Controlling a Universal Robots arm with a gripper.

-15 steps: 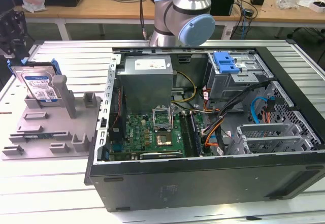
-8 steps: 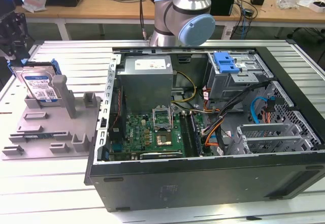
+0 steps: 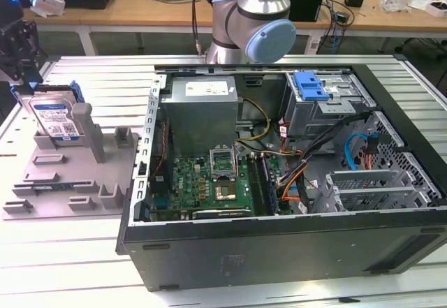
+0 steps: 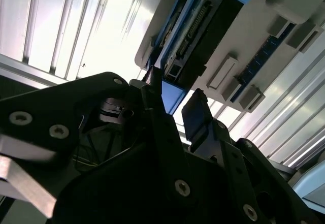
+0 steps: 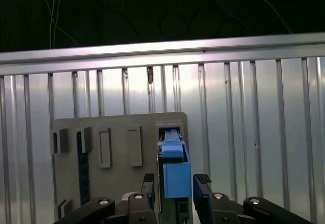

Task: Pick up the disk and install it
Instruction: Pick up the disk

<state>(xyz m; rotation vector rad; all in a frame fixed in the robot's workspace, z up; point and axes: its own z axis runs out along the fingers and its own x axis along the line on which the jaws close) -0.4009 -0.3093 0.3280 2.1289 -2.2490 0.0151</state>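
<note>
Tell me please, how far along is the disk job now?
Nothing looks finished yet. The disk stands upright in the grey holder, outside the computer case. In hand: the open pincer has one finger on each side of the disk's blue frame, not closed on it. Left: the grasp, the lift and the install in the case.

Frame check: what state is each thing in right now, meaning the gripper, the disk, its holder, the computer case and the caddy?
gripper: open, straddling the disk's blue frame.
disk: standing upright in the grey holder, not yet lifted.
grey holder: lying flat, with the disk in its slot.
computer case: on its side, side panel off, inside exposed.
blue caddy: sitting at the drive cage inside the case.
</note>
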